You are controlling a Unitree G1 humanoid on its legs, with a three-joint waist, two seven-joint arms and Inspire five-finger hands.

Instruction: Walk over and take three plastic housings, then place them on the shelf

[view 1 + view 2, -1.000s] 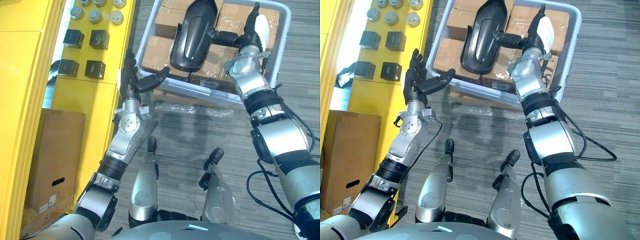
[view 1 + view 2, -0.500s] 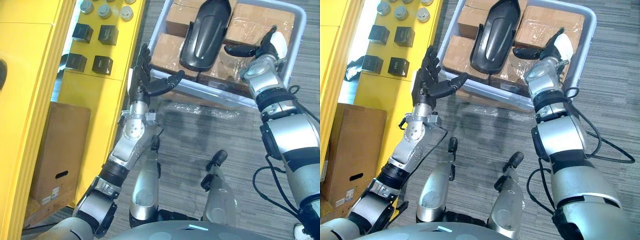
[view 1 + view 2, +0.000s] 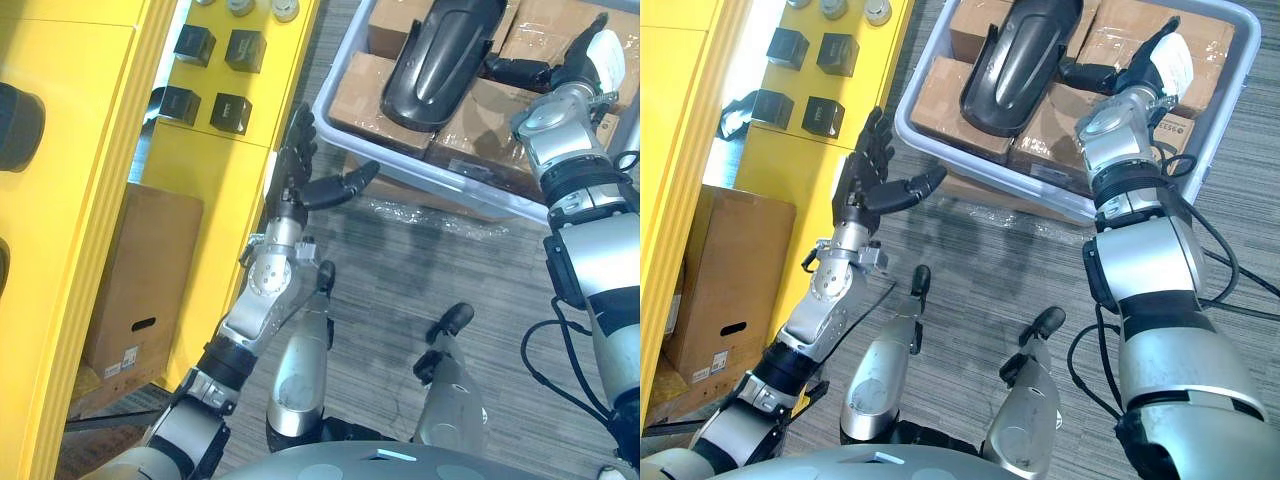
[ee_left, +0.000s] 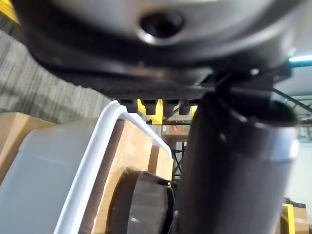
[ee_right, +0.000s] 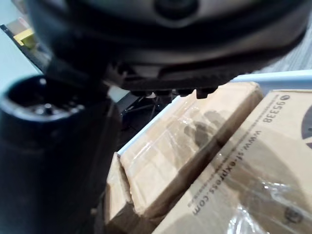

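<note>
Fig.: approach-to-grasp step, third pick not yet made. Black, elongated moulded plastic housing (image 3: 445, 55) lies on taped brown cardboard boxes (image 3: 360, 90) inside pale grey plastic bin (image 3: 970, 160), just beyond both hands. L hand (image 3: 297, 180): released, fingers straight, thumb spread, hovering short of bin's near rim; yellow shelf (image 3: 190, 190) w/ small black cubes (image 3: 230, 112) at its outer side. R hand (image 3: 560, 85): likewise released, fingers stretched toward housing's flank; contact vs. small gap cannot be told. Next move (est.): bring L hand over rim to opposite flank, close both, lift. Housing's far end cut off by frame edge; two further housings partly visible on yellow shelf at left edge; bin floor hidden under boxes.
</note>
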